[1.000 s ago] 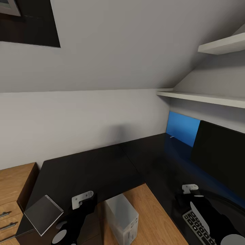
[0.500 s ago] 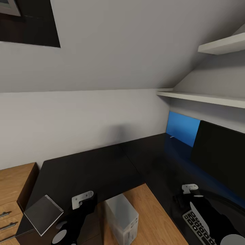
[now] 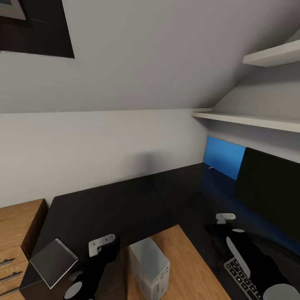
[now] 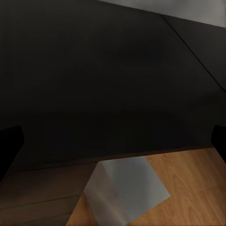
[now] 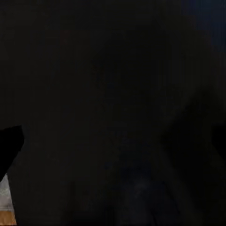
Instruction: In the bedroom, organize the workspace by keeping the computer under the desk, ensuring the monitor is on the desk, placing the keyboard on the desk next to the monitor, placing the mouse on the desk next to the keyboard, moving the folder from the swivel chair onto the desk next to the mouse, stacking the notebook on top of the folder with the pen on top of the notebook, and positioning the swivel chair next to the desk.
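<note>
Over the desk (image 3: 116, 208) our right gripper (image 3: 225, 217), seemingly open and empty, hovers by the keyboard (image 3: 243, 279), moving away from it toward the middle of the desk.

One desk (image 3: 112, 208), one monitor (image 3: 271, 191), one keyboard (image 3: 243, 280), one computer (image 3: 149, 266), one notebook (image 3: 53, 262), two shelves (image 3: 250, 120).

A sloped white ceiling (image 3: 150, 54) met a pale grey wall (image 3: 96, 146), with a dark-framed skylight (image 3: 37, 29) high up. Two white shelves (image 3: 250, 121) lined the side wall above a blue panel (image 3: 223, 156). The light wood floor (image 3: 183, 258) lay beside a wooden drawer chest (image 3: 16, 233) (perhaps three drawers).
</note>
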Available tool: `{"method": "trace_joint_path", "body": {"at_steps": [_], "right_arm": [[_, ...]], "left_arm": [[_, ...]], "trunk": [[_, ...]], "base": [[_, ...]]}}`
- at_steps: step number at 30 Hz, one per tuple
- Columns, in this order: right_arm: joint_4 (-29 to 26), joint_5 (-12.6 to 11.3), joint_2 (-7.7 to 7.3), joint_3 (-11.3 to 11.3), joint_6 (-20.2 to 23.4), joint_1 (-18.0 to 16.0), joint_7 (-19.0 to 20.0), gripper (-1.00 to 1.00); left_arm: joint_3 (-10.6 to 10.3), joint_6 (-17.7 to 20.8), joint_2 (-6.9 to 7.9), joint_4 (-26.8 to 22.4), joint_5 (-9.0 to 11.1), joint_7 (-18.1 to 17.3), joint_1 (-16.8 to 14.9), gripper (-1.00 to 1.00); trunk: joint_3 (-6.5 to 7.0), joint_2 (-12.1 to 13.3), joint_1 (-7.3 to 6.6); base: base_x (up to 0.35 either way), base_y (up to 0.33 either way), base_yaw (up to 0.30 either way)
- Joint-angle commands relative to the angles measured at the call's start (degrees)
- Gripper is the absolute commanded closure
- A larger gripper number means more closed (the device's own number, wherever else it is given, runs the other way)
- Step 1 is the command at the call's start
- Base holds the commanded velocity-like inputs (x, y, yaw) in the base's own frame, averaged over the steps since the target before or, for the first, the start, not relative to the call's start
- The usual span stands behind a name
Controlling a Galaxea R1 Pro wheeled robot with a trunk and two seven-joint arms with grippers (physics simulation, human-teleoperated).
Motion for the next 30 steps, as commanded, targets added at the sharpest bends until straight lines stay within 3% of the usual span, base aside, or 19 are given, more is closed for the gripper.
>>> {"method": "trace_joint_path", "body": {"at_steps": [1,8,18,21,27,30], "right_arm": [[-0.30,-0.47,0.62,0.07,0.24,-0.03,-0.97,-1.00],[-0.33,-1.16,5.08,0.01,-0.49,-0.02,-12.79,-1.00],[5.08,-0.65,10.39,0.32,-6.49,-0.02,-16.77,-1.00],[9.54,-0.17,12.89,1.29,-13.71,-0.02,-18.63,-1.00],[15.54,0.97,17.48,2.85,-22.60,-0.02,-21.61,-1.00],[18.85,2.21,19.30,3.36,-26.28,0.06,-24.39,-1.00]], "left_arm": [[-0.14,0.19,0.05,-0.09,0.23,0.43,-0.07,-1.00],[-0.15,0.19,0.05,-0.10,0.23,0.46,-0.07,-1.00],[-0.16,0.26,0.05,-0.02,0.24,0.47,-0.07,-1.00],[-0.16,0.29,0.05,0.16,0.44,0.47,-0.07,-1.00],[-0.09,0.13,0.66,1.46,0.87,0.47,0.30,-1.00],[-0.11,-0.20,1.66,3.13,0.90,0.56,2.55,-1.00]], "trunk": [[-0.07,-0.05,0.00],[-0.01,-0.05,0.00],[0.01,-0.05,0.00],[0.01,-0.05,0.00],[0.01,-0.05,0.00],[0.01,-0.05,0.00]], "base": [[0.000,0.000,0.130],[0.000,0.000,0.233],[0.000,0.000,0.277],[0.000,0.000,0.280],[0.000,0.000,0.280],[0.000,0.000,0.280]]}}
